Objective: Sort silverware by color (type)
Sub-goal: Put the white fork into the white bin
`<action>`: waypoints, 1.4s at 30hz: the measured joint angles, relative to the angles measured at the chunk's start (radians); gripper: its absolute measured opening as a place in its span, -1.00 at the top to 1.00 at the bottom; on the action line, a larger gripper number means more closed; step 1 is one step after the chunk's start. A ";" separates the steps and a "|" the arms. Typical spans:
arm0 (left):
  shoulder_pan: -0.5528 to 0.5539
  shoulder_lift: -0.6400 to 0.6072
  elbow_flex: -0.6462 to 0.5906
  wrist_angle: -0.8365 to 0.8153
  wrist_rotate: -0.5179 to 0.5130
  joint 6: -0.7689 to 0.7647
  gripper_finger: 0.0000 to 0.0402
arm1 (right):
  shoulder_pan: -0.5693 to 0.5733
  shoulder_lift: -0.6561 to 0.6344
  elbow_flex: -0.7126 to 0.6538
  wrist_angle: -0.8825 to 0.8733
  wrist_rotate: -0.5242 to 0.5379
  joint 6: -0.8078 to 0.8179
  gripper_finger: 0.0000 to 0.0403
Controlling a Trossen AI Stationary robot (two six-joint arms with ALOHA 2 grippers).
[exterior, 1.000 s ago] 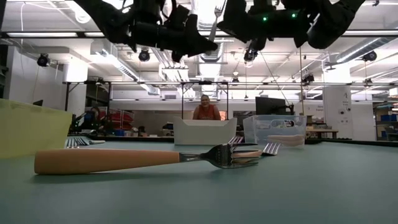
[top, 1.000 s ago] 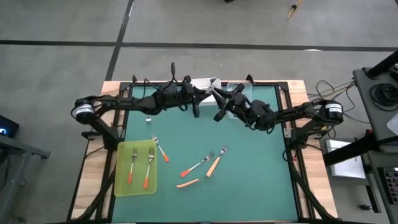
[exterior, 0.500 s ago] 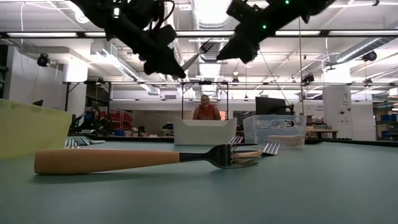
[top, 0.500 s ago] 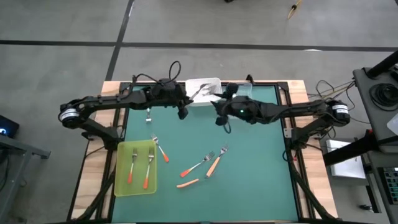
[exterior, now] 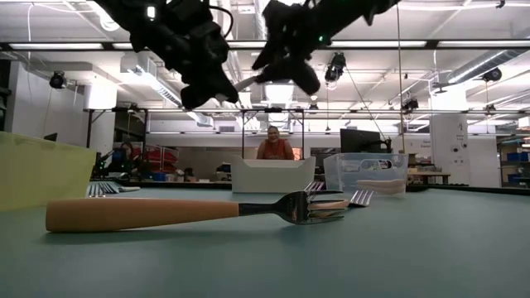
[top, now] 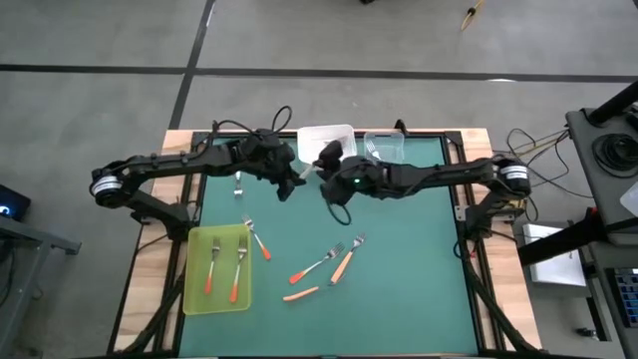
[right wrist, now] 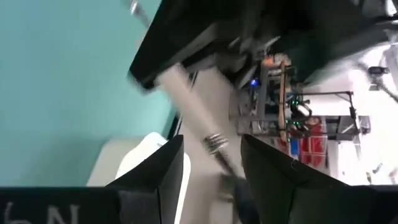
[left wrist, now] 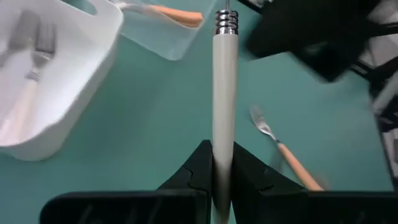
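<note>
The white-handled fork sits clamped by its handle between the left gripper's closed fingers, tines pointing away, held in the air above the far middle of the table. The right gripper faces it with its fingers spread on either side of the fork's metal neck, not yet closed on it. This looks like a hand-over, so that the right arm can carry the fork to a tray on its own side (a judgement, not a thing seen).

From the table's centre in the high view, the white tray lies at twelve o'clock with a clear tray just beside it toward one o'clock; the left wrist view shows a white-handled fork already in the white tray and an orange handle in the clear one. The yellow-green tray at eight o'clock holds two red-orange forks. Several orange forks lie loose near six o'clock, unsorted.

The green table mat is smooth and flat. Beyond it is a workshop with ceiling lights, shelving and a person seated well behind the table.
</note>
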 joint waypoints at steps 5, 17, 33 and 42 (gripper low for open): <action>0.002 0.000 -0.001 -0.021 0.008 -0.027 0.94 | 0.000 0.094 0.066 -0.036 0.118 -0.097 0.26; 0.000 0.005 -0.002 -0.045 0.006 -0.026 0.94 | -0.003 0.137 0.122 -0.063 0.154 -0.145 0.37; 0.000 -0.003 -0.002 -0.027 -0.077 -0.022 0.57 | -0.003 0.138 0.123 -0.094 0.128 -0.179 0.86; 0.008 -0.054 -0.002 -0.029 -0.234 0.127 0.13 | -0.064 0.136 0.134 -0.190 0.101 -0.059 0.86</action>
